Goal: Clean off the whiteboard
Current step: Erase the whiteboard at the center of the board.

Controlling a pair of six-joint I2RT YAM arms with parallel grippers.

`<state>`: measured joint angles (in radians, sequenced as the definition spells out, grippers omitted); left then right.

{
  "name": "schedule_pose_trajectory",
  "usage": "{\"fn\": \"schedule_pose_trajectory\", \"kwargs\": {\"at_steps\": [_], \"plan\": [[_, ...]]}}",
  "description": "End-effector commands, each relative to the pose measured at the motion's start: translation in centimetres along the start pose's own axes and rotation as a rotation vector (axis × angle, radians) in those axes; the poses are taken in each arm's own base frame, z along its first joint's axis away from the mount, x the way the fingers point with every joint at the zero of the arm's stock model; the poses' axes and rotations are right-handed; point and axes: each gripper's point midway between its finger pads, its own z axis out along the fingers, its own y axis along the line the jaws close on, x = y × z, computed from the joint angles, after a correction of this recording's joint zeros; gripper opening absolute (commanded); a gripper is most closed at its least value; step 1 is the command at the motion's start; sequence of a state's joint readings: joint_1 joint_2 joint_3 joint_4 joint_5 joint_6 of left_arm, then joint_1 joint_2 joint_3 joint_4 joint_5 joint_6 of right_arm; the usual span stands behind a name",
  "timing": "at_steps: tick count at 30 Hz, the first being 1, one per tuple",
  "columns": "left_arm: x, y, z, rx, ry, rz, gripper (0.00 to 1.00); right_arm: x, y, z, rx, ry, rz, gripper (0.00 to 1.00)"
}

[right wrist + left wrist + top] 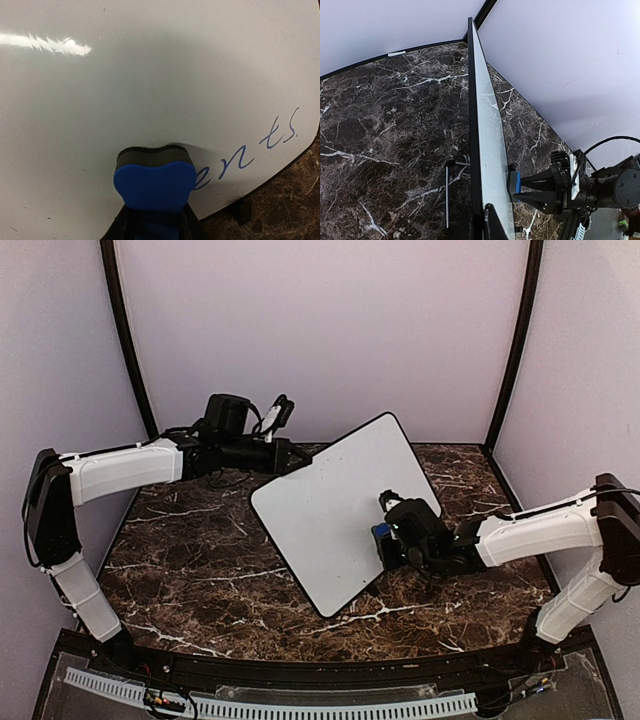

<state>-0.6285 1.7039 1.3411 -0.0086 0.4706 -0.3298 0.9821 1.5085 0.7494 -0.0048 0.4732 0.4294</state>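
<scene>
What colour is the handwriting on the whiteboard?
Blue handwriting, near the whiteboard edge; clearest in right wrist view.

The whiteboard [150, 75] I face is smooth, glossy white and throws back a bright streak of light; its thin black rim [472, 150] looks duller. The eraser [155, 185] looks like soft blue foam backed by a dark grey felt-like layer. The surface [190, 550] is polished brown marble-look stone, white-veined. My left arm [120, 468] and right arm [535, 530] wear smooth white plastic shells.
</scene>
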Motion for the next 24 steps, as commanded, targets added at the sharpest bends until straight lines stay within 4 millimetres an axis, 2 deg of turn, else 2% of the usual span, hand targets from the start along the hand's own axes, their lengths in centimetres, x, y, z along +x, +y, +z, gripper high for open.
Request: {"fn": "schedule_pose_trajectory", "kwargs": {"at_steps": [1,6,9,13,18,21,24], "plan": [[5.0,-0.8,1.0,0.032,0.164,0.037,0.00,0.7,-3.4,1.0,0.102,0.028,0.062,0.26],[5.0,-0.9,0.9,0.035,0.163,0.035,0.00,1.3,-4.7,1.3,0.142,0.033,0.097,0.26],[4.8,-0.8,0.8,0.028,0.156,0.036,0.00,1.7,-3.9,1.1,0.101,0.037,0.091,0.26],[4.9,-0.6,0.9,0.017,0.158,0.029,0.00,1.0,-1.6,0.0,0.040,-0.022,0.062,0.26],[5.0,-0.5,1.0,0.018,0.160,0.023,0.00,1.4,1.2,-0.7,0.007,-0.058,0.011,0.26],[5.1,-0.5,1.0,0.019,0.162,0.022,0.00,1.4,1.9,-0.6,0.006,-0.066,0.005,0.26],[5.1,-0.4,1.1,0.018,0.163,0.022,0.00,1.0,0.8,-0.3,0.065,-0.071,0.013,0.26]]}}
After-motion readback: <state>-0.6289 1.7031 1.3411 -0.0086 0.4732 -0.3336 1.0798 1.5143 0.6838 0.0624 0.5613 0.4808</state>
